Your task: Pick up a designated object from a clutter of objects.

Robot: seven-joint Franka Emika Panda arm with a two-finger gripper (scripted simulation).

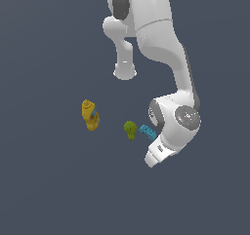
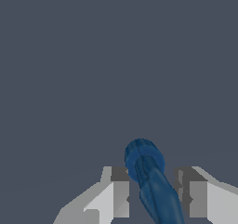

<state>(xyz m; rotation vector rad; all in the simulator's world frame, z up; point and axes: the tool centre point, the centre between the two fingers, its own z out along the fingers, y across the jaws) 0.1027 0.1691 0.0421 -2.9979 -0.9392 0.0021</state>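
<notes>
Dark slate-grey ground [image 1: 53, 190] fills both views, plain and unmarked. Over it the white arm [image 1: 161, 44] bends down, and the gripper [image 1: 152, 160] hangs low, its fingertips hard to make out in the exterior view.

In the wrist view the dark blue knobbly piece [image 2: 149, 181] lies lengthwise between the two fingers [image 2: 120, 193], its rounded end reaching past their tips. The jaws stand partway apart, about the width of the piece. Thin slivers of ground show on either side of it, so I cannot tell whether the pads actually press it.

The light cyan brick [image 1: 147, 131] lies just beside the gripper. The olive-green piece [image 1: 130, 129] sits next to the brick on the side away from the gripper, and the yellow piece [image 1: 89, 115] stands well apart, farthest from the gripper
</notes>
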